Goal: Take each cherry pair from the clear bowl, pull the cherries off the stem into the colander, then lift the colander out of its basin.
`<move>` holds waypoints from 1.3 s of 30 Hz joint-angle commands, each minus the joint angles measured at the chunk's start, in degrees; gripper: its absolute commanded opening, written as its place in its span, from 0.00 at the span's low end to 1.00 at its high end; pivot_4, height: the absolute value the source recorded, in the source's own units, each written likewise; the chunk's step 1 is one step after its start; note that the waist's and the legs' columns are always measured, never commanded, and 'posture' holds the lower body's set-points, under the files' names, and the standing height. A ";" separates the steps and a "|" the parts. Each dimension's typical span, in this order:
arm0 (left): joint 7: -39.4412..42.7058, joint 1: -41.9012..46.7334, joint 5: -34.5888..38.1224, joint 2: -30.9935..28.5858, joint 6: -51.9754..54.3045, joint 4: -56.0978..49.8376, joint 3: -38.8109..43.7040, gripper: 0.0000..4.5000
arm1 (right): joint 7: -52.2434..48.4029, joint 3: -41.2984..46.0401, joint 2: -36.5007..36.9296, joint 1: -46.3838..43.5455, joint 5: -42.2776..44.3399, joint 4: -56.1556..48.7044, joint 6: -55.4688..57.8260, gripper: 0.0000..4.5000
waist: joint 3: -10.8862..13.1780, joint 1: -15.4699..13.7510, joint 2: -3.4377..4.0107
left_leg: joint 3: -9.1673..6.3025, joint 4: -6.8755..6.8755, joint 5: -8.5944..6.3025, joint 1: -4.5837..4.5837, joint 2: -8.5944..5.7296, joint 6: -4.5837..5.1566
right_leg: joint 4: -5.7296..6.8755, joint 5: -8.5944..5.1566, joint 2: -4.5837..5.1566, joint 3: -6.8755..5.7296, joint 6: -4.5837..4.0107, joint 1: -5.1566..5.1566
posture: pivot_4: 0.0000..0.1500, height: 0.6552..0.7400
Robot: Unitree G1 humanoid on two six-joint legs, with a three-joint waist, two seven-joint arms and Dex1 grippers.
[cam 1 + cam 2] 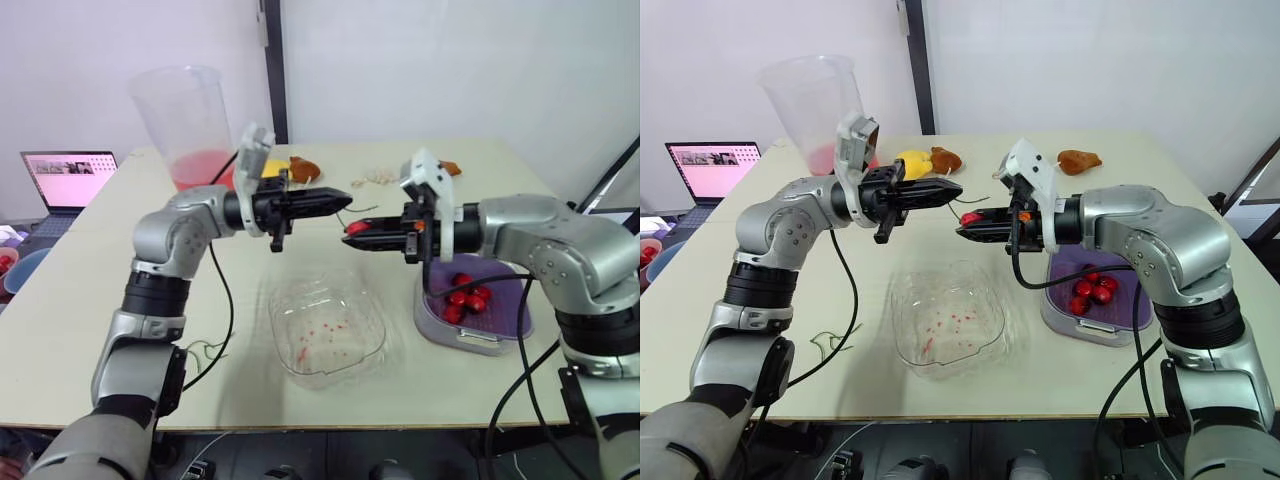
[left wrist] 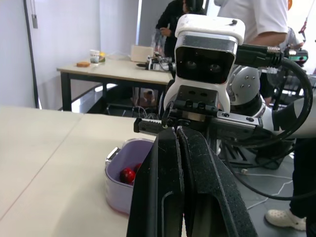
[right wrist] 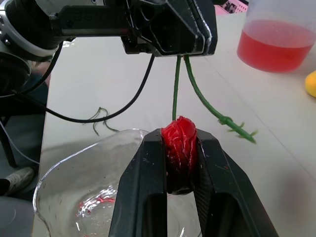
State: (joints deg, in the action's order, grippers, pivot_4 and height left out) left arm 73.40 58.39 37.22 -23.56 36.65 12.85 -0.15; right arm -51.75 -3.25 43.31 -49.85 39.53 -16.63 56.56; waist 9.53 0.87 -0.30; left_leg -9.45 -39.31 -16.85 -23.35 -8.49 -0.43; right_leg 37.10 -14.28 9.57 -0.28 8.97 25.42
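Pinching the cherry [image 3: 178,138] tightly, the right hand [image 1: 352,235] hovers above the clear bowl [image 1: 277,322] while the left hand [image 1: 340,198] clamps the stem [image 3: 176,84], so the fruit could burst or miss the colander [image 1: 512,322] beside that bowl.

Your pale table [image 1: 90,290] carries a clear bowl [image 1: 280,320] near the front edge at the middle, and a lilac basin [image 1: 470,338] just to its right. At the far left corner stands a tall clear jug [image 1: 185,110] of red liquid. Along the far side you have a lemon [image 1: 913,162] touching a brown piece [image 1: 945,159], with another brown piece [image 1: 1078,160] further right. Thin green stems [image 1: 203,350] lie near the front left.
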 commanded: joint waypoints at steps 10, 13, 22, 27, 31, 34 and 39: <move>0.76 1.58 0.57 -1.05 -1.83 -0.85 1.80 0.00 | 0.75 8.68 2.99 5.88 4.14 -0.97 2.37 0.13 | 0.00 -0.07 0.00 | -0.01 0.00 0.00 0.00 0.00 0.00 | 0.00 0.00 0.00 0.00 0.00 0.00 | 1.00 1.00; 0.77 1.52 0.57 -0.99 -1.85 -0.86 1.85 0.00 | 1.28 10.45 3.14 6.47 5.64 -0.99 3.23 0.13 | 0.00 -0.05 0.00 | 0.00 0.00 0.00 0.00 0.00 0.00 | -0.02 0.00 0.00 0.00 0.00 -0.01 | 1.00 1.00; 0.89 1.66 0.39 -1.02 -1.78 -0.83 2.00 0.00 | 0.26 14.34 7.49 8.75 7.73 -1.05 4.79 0.13 | 0.00 -0.15 0.00 | 0.01 0.00 0.00 0.00 0.00 0.00 | -0.01 0.00 0.01 0.00 0.00 0.00 | 1.00 1.00; 0.83 -0.07 0.46 -2.47 -1.38 -2.69 2.35 0.00 | -6.26 11.82 20.59 11.43 1.46 1.99 1.04 0.13 | 0.00 -0.21 0.00 | 0.01 0.00 0.00 0.00 -0.01 0.00 | -0.03 0.00 0.01 -0.01 0.00 -0.01 | 1.00 1.00; 0.65 -3.40 0.19 -4.43 -1.48 -5.38 2.35 0.00 | -12.32 6.19 29.81 17.17 -7.13 5.32 -6.85 0.13 | 0.00 0.01 0.00 | 0.06 0.05 0.00 0.04 0.00 0.00 | -0.04 0.00 -0.01 0.00 0.00 0.00 | 1.00 1.00; 0.61 -6.22 0.02 -5.99 -1.38 -7.59 2.12 0.00 | -14.78 2.85 31.82 21.01 -11.87 7.00 -11.68 0.13 | -0.01 0.25 0.02 | 0.11 0.07 0.00 0.06 0.05 0.00 | -0.04 0.00 -0.02 0.01 0.00 0.01 | 1.00 1.00; -0.48 -9.73 0.50 -7.78 -0.41 -11.29 2.09 0.00 | -15.35 -2.36 31.13 24.42 -19.97 9.38 -18.43 0.13 | -0.01 -0.10 0.02 | 0.12 0.05 0.00 0.05 0.04 0.00 | -0.06 0.00 -0.01 0.02 0.00 0.02 | 1.00 1.00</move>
State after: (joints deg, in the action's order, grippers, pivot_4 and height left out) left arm 73.19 48.61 36.82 -30.70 36.12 4.18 0.93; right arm -66.95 -6.02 74.08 -25.06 22.03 -7.32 40.69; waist 9.52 0.77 -0.28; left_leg -9.33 -39.27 -16.85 -23.30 -8.46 -0.43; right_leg 37.04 -14.28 9.58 -0.27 8.97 25.44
